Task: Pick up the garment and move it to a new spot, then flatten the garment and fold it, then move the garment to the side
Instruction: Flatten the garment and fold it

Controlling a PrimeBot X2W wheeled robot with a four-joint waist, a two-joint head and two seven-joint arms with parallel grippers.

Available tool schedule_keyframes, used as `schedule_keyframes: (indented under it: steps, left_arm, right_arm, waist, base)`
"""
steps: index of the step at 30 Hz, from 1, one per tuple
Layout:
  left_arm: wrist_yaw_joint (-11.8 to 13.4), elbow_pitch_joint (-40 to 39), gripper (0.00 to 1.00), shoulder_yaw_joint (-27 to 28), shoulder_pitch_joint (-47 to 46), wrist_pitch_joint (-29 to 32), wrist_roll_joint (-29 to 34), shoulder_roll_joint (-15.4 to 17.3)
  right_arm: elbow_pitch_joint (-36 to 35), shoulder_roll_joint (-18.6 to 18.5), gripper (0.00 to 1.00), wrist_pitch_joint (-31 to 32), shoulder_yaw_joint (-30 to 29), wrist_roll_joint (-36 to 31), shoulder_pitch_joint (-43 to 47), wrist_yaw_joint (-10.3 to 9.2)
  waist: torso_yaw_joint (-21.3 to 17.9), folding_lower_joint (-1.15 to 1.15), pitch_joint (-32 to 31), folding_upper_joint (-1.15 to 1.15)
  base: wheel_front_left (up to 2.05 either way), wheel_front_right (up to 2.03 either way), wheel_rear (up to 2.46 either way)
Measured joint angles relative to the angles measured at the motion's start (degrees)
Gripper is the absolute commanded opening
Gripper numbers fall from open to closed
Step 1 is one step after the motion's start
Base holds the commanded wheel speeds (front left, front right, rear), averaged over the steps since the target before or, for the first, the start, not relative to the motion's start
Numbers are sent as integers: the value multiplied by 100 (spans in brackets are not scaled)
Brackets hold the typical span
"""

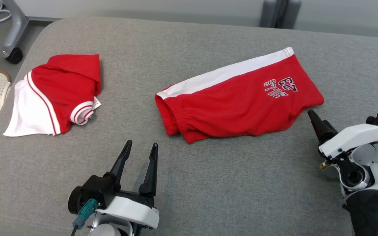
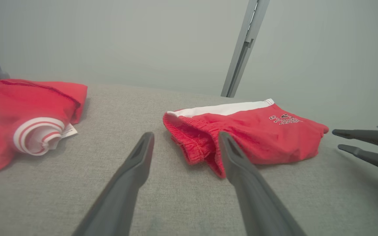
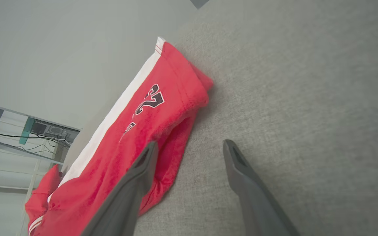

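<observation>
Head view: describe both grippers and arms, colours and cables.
The left gripper has two long, tapered dark fingers on a black base, a white shell behind, and a teal connector with a cable. The right gripper has like fingers, a white housing and a black forearm cover.

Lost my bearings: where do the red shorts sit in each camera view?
Head view: red shorts, right of centre.
Left wrist view: red shorts, centre-right, waistband nearest the camera.
Right wrist view: red shorts, lower left, lying diagonally.
Shared landmark: the 23 print near the leg hem.
</observation>
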Motion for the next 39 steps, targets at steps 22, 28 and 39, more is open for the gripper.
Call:
schedule_keyframes:
  steps: [22,28,39]
  left_arm:
    - [164,-115,100,-334,-138,0,-243,1]
    - [165,-130,100,-400,-263,0,-266,1]
    - [198,-125,100,-408,-336,0,-352,1]
  right_arm:
    - [1686,21,100,675,-1618,-145,-1586,0]
    - [1866,-68,100,669,-1726,-270,-1857,0]
    - [2091,-136,100,753,-1619,-532,-2221,-1]
  waist:
    - [729,0,459,0]
    - [783,0,610,0]
    - [919,0,718,0]
  base:
    - [0,0,0]
    - [0,0,0]
    - [0,0,0]
